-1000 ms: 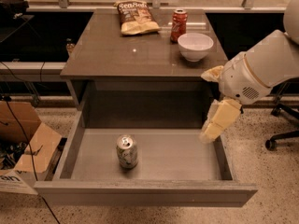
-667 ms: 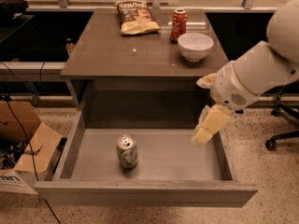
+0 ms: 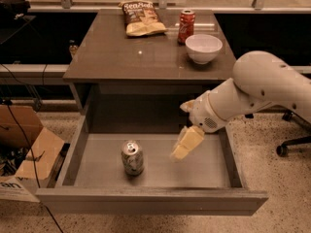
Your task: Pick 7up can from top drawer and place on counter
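7up can stands upright on the top drawer floor, left of centre, well out from the bench front edge. Claw hangs to its right, spread and empty. You should lower first, then come in sideways at mid-height. Close squarely, or the can likely tips.

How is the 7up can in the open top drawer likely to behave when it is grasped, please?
The 7up can stands upright on the smooth top drawer floor, so a sideways nudge would probably slide or tip it, and it could then roll. Being a soda can, it likely dents under a hard squeeze. The gripper hangs beside it, apart.
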### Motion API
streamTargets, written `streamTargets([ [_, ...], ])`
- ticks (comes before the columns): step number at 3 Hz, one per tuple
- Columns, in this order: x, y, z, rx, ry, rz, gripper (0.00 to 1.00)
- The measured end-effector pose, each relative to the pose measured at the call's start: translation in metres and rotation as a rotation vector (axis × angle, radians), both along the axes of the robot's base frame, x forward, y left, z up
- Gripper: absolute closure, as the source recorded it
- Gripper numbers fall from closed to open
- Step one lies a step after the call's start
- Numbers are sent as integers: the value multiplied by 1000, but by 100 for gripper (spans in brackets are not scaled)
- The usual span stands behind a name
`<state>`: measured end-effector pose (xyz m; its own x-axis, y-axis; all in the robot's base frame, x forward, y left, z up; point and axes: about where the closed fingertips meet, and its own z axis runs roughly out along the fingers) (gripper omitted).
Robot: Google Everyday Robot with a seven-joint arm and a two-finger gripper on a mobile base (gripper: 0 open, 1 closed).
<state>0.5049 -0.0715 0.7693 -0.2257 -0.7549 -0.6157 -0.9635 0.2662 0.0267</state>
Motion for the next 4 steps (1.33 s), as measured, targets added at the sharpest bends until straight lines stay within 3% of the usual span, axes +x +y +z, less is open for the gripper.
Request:
streamTargets([
  [2, 11, 68, -72, 134, 76, 53, 0],
  [3, 2, 110, -105, 223, 146, 89, 0],
  [4, -8, 134, -118, 274, 190, 116, 0],
])
